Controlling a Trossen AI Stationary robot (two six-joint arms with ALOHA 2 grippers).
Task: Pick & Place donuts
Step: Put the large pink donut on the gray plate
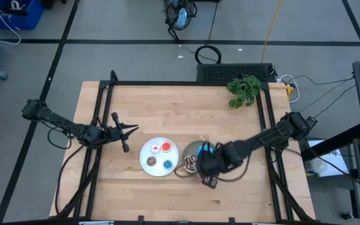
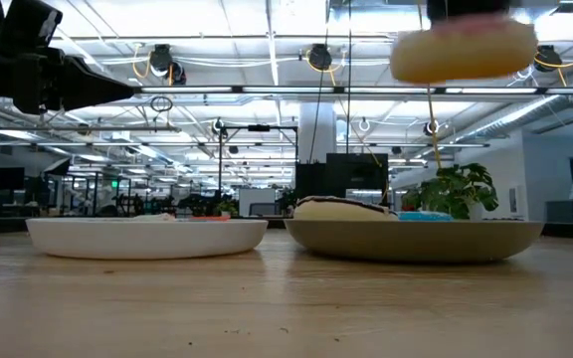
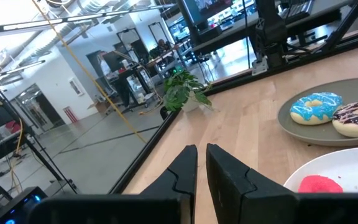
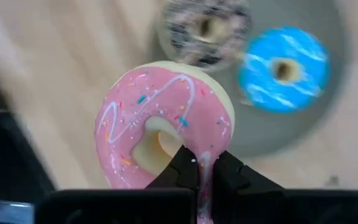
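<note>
Pink donut point(image 2: 463, 50) above grey plate point(image 2: 416, 239): top just below low view's upper edge, tip of gripper holding it in frame there. In high view right gripper point(image 1: 206, 164) hides grey plate's near half point(image 1: 191, 149). On white plate point(image 1: 157, 167), 4 tiny donuts of different colours.

Open-plan robotics lab, exposed ceiling pipes point(image 2: 267, 89) upper frame, monitors point(image 2: 351, 174) centre, floor cables point(image 1: 208, 53) top.

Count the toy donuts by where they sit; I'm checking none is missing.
Tiny toy ring donuts on round white plate: 4
Larger frosted toy donuts on round grey plate: 2
Pink frosted toy donut in right pincer: 1
Total: 7
</note>
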